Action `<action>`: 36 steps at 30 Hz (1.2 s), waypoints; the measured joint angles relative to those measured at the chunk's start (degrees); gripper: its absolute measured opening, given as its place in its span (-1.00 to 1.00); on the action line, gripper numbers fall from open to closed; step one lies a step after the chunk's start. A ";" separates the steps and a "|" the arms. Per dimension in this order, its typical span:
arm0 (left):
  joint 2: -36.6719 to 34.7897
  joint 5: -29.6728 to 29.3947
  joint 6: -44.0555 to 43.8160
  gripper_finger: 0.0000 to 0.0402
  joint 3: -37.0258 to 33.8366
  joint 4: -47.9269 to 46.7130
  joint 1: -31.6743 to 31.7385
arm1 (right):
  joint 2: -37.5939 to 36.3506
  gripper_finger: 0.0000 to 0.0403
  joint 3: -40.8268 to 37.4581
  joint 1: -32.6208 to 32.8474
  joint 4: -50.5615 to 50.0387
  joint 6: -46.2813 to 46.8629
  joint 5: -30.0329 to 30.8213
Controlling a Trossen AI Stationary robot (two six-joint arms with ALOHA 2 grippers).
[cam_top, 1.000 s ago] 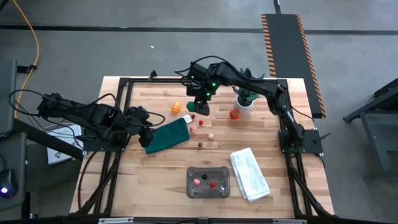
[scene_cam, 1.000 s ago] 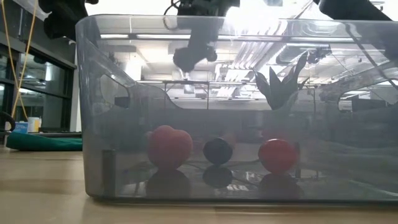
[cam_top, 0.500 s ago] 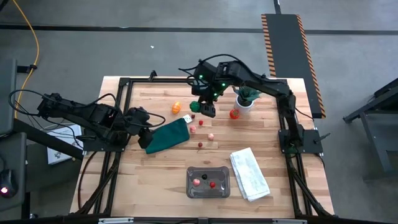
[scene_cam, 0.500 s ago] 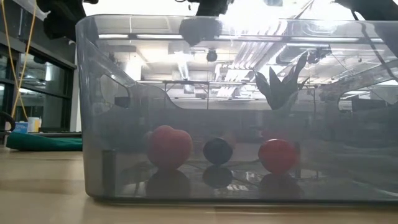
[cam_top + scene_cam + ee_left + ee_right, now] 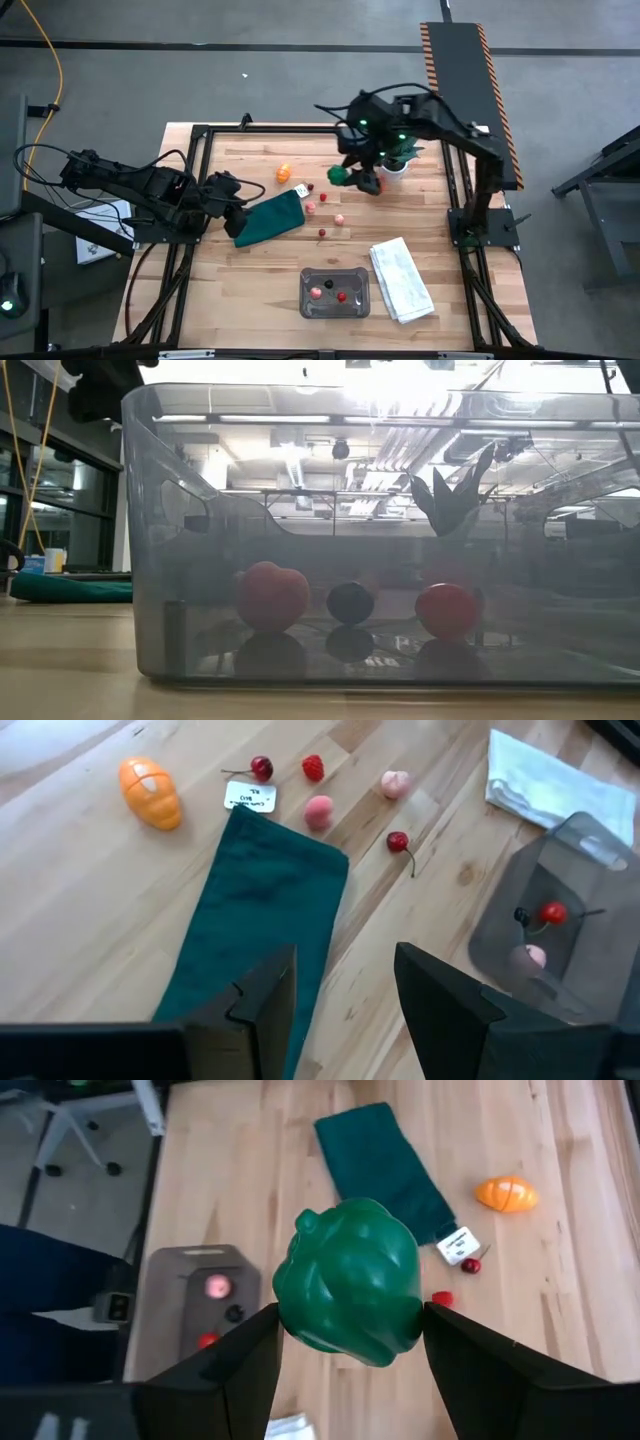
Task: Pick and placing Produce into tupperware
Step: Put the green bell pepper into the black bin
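The right gripper (image 5: 352,177) has carried the green pepper (image 5: 340,175) from the table's eleven o'clock toward one o'clock.

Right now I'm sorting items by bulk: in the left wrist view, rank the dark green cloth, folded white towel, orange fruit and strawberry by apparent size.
1. dark green cloth
2. folded white towel, though it lies farther from the camera, so it is likely under-read
3. orange fruit
4. strawberry

Green pepper (image 5: 350,1275) clamped in right pincer (image 5: 350,1342); tupperware (image 5: 336,293) well below holds three pieces.
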 joint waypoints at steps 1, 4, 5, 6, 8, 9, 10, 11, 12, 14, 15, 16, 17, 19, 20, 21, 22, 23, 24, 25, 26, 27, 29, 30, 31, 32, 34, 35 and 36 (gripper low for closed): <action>0.00 -0.01 -0.40 -0.21 0.00 0.14 0.01 | -0.93 0.10 0.00 0.53 -0.17 0.56 -0.01; 0.02 -0.02 -0.85 -0.21 0.00 0.47 0.01 | -3.46 0.10 0.00 2.29 -0.77 2.13 0.02; 0.04 0.01 -1.10 -0.21 0.00 0.44 0.00 | -4.22 0.10 0.00 2.89 -0.85 2.58 0.01; 0.04 0.01 -1.30 -0.21 -0.02 0.45 0.00 | -5.01 0.10 0.00 3.51 -0.85 3.20 -0.01; 0.04 -0.01 -1.70 -0.21 0.00 0.47 0.00 | -6.41 0.10 0.00 4.66 -0.88 3.72 -0.01; 0.04 -0.02 -1.74 -0.21 0.00 0.52 0.00 | -7.14 0.10 0.00 5.23 -0.94 4.00 -0.01; 0.04 -0.02 -1.87 -0.21 0.00 0.59 0.01 | -7.65 0.10 0.00 5.79 -1.01 4.64 -0.01; 0.04 -0.02 -1.96 -0.21 0.00 0.61 0.00 | -8.15 0.10 0.00 6.40 -0.99 5.11 -0.01; 0.04 -0.02 -2.16 -0.21 0.00 0.75 0.00 | -8.63 0.10 0.00 7.08 -0.99 5.57 0.00; 0.04 -0.02 -2.88 -0.21 0.00 1.27 0.00 | -9.16 0.10 0.00 8.43 -0.99 6.60 0.02; 0.04 -0.02 -3.22 -0.21 0.00 1.69 0.00 | -9.33 0.10 0.00 9.26 -0.99 6.80 0.02; 0.04 -0.03 -3.29 -0.21 0.00 2.20 0.02 | -9.42 0.10 0.00 10.11 -0.99 7.26 0.02; 0.04 -0.02 -3.38 -0.21 0.00 2.49 0.00 | -9.44 0.10 0.00 10.93 -0.99 7.62 0.07; 0.04 -0.02 -3.41 -0.21 0.00 3.09 0.00 | -9.44 0.10 -0.02 12.79 -0.99 8.12 0.55; 0.04 -0.02 -3.43 -0.21 0.00 3.33 0.00 | -9.44 0.10 -0.14 13.70 -0.96 8.23 0.85; 0.04 -0.02 -3.43 -0.21 0.00 3.45 0.00 | -9.46 0.10 -0.37 14.59 -0.97 8.25 1.52; 0.04 -0.02 -3.44 -0.21 0.00 3.46 0.01 | -9.49 0.10 -0.81 15.54 -0.94 8.25 2.31; 0.04 -0.02 -3.52 -0.21 0.00 3.46 0.00 | -9.51 0.10 -1.31 16.42 -0.97 8.25 2.89; 0.04 -0.02 -3.65 -0.21 0.00 3.46 0.00 | -9.51 0.10 -1.86 17.23 -0.95 8.26 3.57; 0.04 -0.02 -3.76 -0.21 0.00 3.46 0.02 | -9.51 0.10 -2.37 17.94 -0.98 8.51 3.68; 0.04 -0.02 -3.84 -0.21 0.00 3.45 0.02 | -9.51 0.10 -2.90 18.66 -0.94 8.88 3.92; 0.04 -0.02 -3.89 -0.21 0.00 3.46 0.02 | -9.50 0.10 -3.47 19.29 -0.86 9.10 4.10; 0.04 -0.02 -4.51 -0.21 0.00 3.44 0.00 | -9.51 0.10 -4.96 20.49 -0.02 9.14 4.28; 0.04 -0.02 -4.72 -0.21 0.00 3.46 0.00 | -9.50 0.10 -5.81 21.09 0.61 9.33 4.69; 0.04 0.01 -4.73 -0.21 0.00 3.44 0.01 | -9.46 0.10 -6.60 21.59 1.09 9.64 4.74; 0.04 0.03 -4.73 -0.21 0.00 3.44 0.01 | -9.46 0.10 -7.32 22.09 1.63 9.97 4.74; 0.04 0.09 -4.74 -0.21 0.00 3.44 0.00 | -9.51 0.10 -9.26 23.07 3.61 10.63 4.74; 0.04 0.12 -4.72 -0.21 -0.01 3.44 0.00 | -9.51 0.10 -10.51 23.50 4.95 10.99 4.72; 0.04 0.12 -4.72 -0.21 0.00 3.42 0.00 | -9.48 0.10 -11.66 23.92 6.04 11.20 4.78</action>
